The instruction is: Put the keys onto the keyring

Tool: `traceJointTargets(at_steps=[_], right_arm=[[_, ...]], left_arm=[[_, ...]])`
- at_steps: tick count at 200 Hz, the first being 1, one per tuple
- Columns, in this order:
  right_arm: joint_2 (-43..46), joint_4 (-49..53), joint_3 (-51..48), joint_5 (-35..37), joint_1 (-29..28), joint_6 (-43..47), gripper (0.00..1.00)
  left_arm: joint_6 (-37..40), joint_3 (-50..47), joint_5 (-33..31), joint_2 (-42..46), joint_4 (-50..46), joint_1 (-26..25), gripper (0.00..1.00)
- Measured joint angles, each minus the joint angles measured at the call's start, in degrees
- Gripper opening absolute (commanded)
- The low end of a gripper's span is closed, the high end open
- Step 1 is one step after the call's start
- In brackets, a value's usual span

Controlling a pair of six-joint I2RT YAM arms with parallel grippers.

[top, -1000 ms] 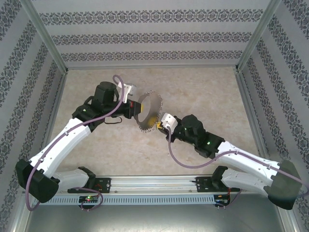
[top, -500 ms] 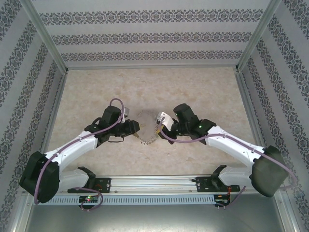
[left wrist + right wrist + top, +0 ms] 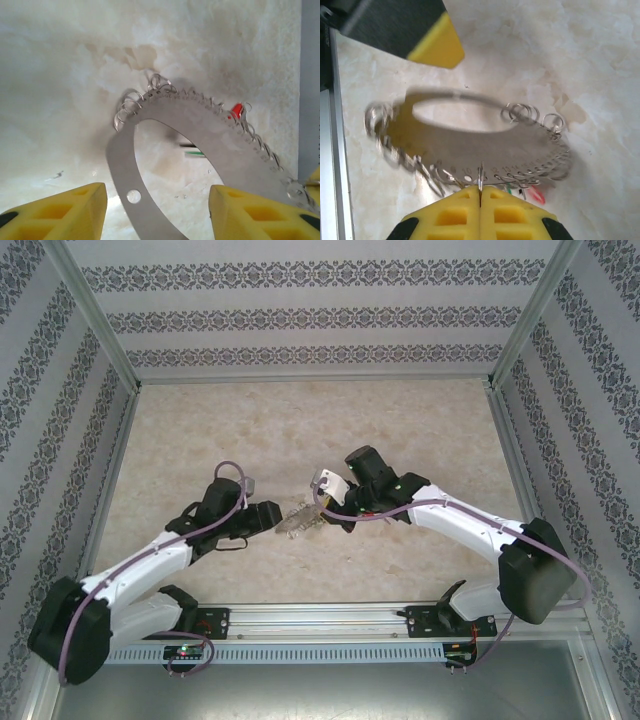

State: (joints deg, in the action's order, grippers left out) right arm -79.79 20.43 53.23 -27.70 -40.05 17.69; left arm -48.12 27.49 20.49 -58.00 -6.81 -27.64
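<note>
Overhead — wrist views close on keyring (image 3: pixel 210 122)

Beige marbled table (image 3: pixel 200 420) lying bare at the far half, a brownish stain (image 3: pixel 142 52) showing on it. Patterned walls (image 3: pixel 300 300) standing round three sides. Metal posts (image 3: pixel 95 325) rising at the corners. Slotted rail (image 3: pixel 320 618) running along the near edge

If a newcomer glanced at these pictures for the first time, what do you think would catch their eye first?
The keyring, a broad grey hoop fringed with small wire loops, is held mid-table between the two arms. The right tool is shut on its edge, while the left tool stands open with the hoop passing between its yellow fingers. A red key head stands out at the hoop's fringed rim.
</note>
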Motion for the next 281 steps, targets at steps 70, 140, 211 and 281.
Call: traceJointTargets(at_steps=[70, 140, 211, 281], right_arm=[[5.16, -4.57, -4.07, 15.98, -7.82, 14.51, 0.0], [9.88, -7.37, -7.45, -6.95, 1.6, 13.79, 0.0], [9.88, -11.13, -9.62, 7.28, -6.99, 19.02, 0.0], [11.76, -10.12, -11.43, -4.96, -4.07, 12.74, 0.0]], left_arm=[[12.41, -3.74, -3.1, 17.66, 1.73, 0.0, 0.54], [43.63, -0.76, 16.81, 13.49, 7.04, 0.0, 0.43], [58.05, 7.5, 24.44, 1.86, 5.73, 0.0, 0.4], [62.97, 8.17, 30.25, -0.2, 2.45, 0.0, 0.4]])
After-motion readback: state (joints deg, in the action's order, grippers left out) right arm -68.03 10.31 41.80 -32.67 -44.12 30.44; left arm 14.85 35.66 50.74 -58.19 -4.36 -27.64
